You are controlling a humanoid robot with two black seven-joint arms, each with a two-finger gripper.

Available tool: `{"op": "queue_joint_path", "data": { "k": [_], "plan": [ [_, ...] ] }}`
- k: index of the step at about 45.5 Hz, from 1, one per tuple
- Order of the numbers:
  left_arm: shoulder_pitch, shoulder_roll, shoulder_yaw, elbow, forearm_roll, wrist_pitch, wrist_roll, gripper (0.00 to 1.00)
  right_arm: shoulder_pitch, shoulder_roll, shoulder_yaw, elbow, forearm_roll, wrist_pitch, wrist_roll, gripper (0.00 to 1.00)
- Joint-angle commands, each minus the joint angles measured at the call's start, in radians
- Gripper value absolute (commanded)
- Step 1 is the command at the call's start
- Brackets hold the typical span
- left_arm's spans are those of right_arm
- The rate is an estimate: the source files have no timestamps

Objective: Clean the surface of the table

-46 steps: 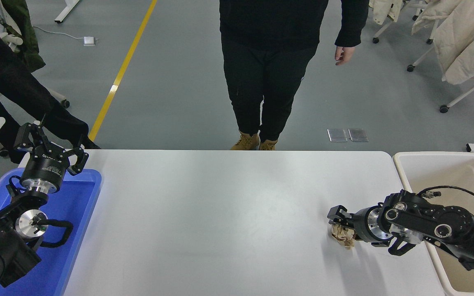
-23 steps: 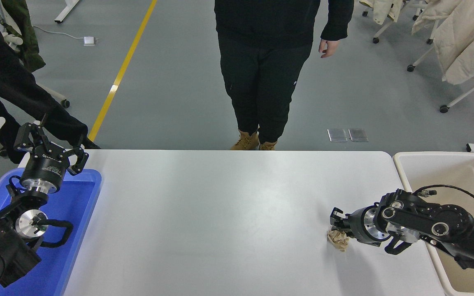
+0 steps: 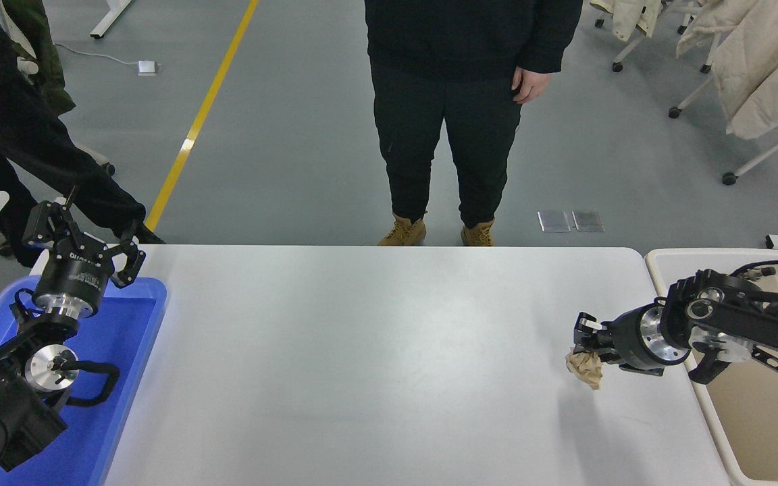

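The white table surface (image 3: pixel 375 358) fills the middle of the head view. My right gripper (image 3: pixel 585 341) is shut on a crumpled brown paper ball (image 3: pixel 585 368) and holds it above the table near the right end; its shadow falls on the top below. The paper hangs under the fingers. My left gripper (image 3: pixel 82 233) is open and empty, parked over the blue tray (image 3: pixel 119 378) at the lower left.
A cream-white bin (image 3: pixel 740 432) stands off the table's right edge, under my right arm. A person in black (image 3: pixel 460 101) stands at the far side; another person's dark-trousered legs show at the upper left.
My right gripper has lifted the paper ball off the table and carried it right, toward the bin. The person at the far side has shifted stance. The left arm has not moved.
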Motion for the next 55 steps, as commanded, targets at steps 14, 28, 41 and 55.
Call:
{"op": "queue_joint_path", "data": {
  "k": [14, 28, 41, 55],
  "plan": [
    [0.000, 0.000, 0.000, -0.001, 0.002, 0.001, 0.000, 1.00, 0.257, -0.287, -0.011, 0.029, 0.003, 0.283, -0.014, 0.00],
    [0.000, 0.000, 0.000, -0.001, 0.000, 0.001, 0.000, 1.00, 0.308, -0.372, -0.011, 0.027, 0.001, 0.353, -0.015, 0.00],
    [0.000, 0.000, 0.000, -0.001, 0.000, 0.000, 0.000, 1.00, 0.288, -0.349, -0.021, -0.094, -0.009, 0.355, -0.012, 0.00],
    [0.000, 0.000, 0.000, 0.001, 0.000, 0.001, 0.000, 1.00, 0.152, -0.156, -0.001, -0.419, -0.005, 0.286, -0.001, 0.00]
  ]
}}
